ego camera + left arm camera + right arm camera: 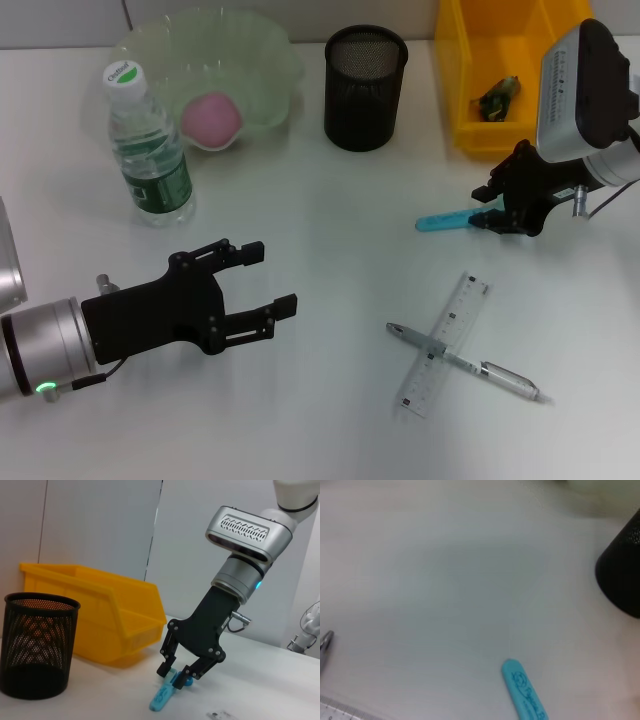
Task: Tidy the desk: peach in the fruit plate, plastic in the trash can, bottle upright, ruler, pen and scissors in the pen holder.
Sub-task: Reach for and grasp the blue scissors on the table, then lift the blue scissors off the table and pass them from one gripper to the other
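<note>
My right gripper [487, 215] is down at the table on the right, its fingers pressed on one end of the light-blue scissors [445, 220], which lie on the table. The left wrist view shows this grip [173, 675] on the scissors [161, 698]. The clear ruler [445, 345] lies crossed under the pen [470, 365] at the front right. The black mesh pen holder [365, 88] stands at the back centre. The pink peach [210, 120] rests in the pale green fruit plate [270, 45]. The bottle [148, 150] stands upright beside it. My left gripper [278, 277] hovers open at the front left, holding nothing.
The yellow trash can [480, 135] at the back right holds a piece of plastic [497, 97]. In the right wrist view the scissors [525, 695], the pen holder's side [625, 575], the pen tip [325, 642] and the ruler's corner [335, 712] show.
</note>
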You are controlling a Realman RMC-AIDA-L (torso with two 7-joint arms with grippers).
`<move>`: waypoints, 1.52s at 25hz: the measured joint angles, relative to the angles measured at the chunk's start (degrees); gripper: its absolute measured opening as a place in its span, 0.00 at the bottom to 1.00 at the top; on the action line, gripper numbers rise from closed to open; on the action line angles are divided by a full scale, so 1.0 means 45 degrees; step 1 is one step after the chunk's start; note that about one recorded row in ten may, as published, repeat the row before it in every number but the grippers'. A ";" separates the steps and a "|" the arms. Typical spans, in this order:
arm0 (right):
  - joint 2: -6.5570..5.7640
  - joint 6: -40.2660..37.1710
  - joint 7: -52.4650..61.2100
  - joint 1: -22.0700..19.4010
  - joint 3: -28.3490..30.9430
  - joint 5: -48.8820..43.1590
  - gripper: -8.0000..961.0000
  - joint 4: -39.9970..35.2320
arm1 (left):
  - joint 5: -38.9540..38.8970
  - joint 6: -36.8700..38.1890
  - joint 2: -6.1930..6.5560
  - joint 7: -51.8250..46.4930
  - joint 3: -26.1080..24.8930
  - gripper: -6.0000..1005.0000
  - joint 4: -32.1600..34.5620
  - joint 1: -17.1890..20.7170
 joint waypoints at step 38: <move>-0.0298 -0.0272 0.0674 -0.0066 0.0584 0.0136 0.23 0.0165 | -0.0196 0.0605 -0.0011 -0.0046 0.0000 0.80 -0.0009 0.0056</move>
